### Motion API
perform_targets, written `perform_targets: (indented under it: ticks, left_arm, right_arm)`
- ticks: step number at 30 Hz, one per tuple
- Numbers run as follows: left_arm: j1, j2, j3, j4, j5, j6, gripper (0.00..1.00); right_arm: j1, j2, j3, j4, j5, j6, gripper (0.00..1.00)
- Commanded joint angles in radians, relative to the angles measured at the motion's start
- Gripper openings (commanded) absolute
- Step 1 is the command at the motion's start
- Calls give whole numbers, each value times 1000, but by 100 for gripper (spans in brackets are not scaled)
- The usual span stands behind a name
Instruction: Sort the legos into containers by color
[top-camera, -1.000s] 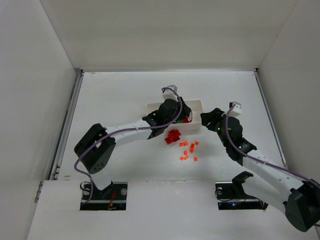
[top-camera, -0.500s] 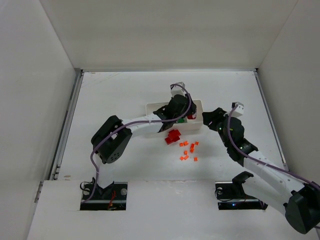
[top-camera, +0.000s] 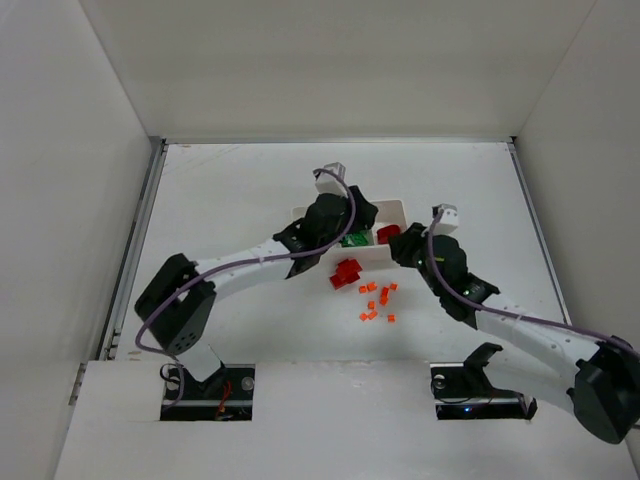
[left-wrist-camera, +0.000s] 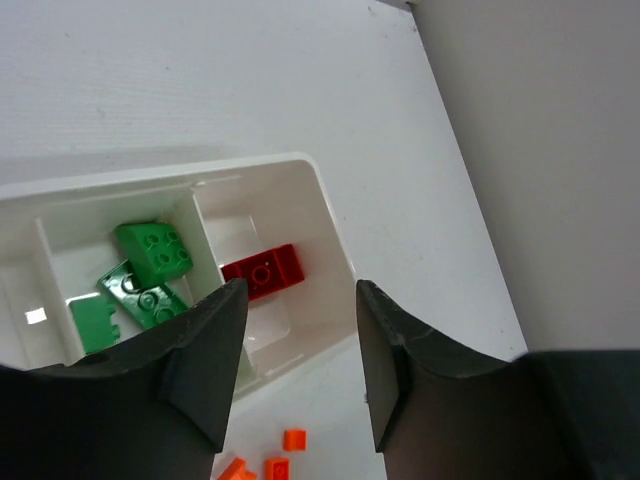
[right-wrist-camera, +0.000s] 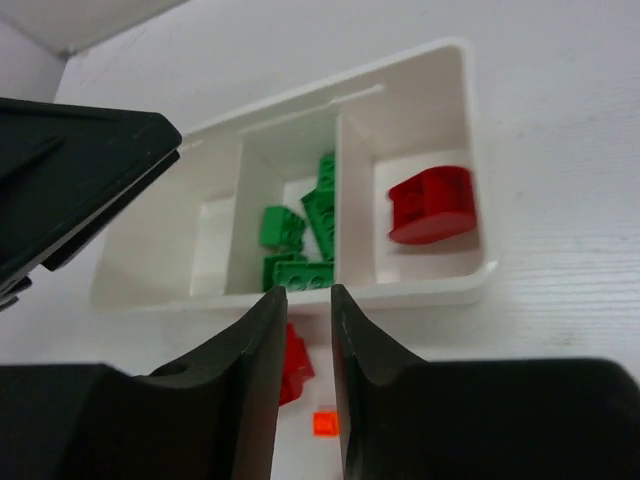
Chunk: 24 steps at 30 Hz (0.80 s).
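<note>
We judge the sorting half done: the tray (top-camera: 398, 207), toward the far edge of the counter (top-camera: 220, 190), holds green bricks (right-wrist-camera: 300, 235) and one red brick (right-wrist-camera: 432, 205). Other red bricks (top-camera: 346, 273) and orange bits (top-camera: 377, 300) lie outside. The left jaws gape wide and the right jaws only slightly, both empty.

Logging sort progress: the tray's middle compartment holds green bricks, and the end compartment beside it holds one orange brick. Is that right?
No: the end compartment's brick is red, not orange, as the right wrist view shows. The green bricks do lie in the middle compartment of the tray.
</note>
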<state>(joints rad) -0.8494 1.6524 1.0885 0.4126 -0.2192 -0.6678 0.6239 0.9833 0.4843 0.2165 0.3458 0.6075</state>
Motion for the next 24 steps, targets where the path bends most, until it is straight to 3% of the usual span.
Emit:
perform_targets:
  ticks: [1, 3, 6, 8, 16, 24]
  left_arm:
    - [-1, -162, -129, 45, -16, 1, 44]
    - [-3, -257, -231, 46, -23, -10, 44]
    - [2, -386, -373, 34, -49, -29, 44]
    - [8, -460, -453, 20, -66, -50, 44]
    - [42, -652, -625, -11, -65, -98, 45]
    - [57, -776, -711, -49, -45, -122, 45]
  right_arm:
    - [101, 60, 80, 35, 16, -81, 32]
    - [151, 101, 85, 34, 19, -74, 44]
    - [216, 161, 91, 27, 41, -69, 70]
    - [239, 195, 106, 1, 68, -65, 79]
    - [286, 360, 215, -101, 84, -60, 96]
    - [325, 489, 303, -186, 96, -20, 99]
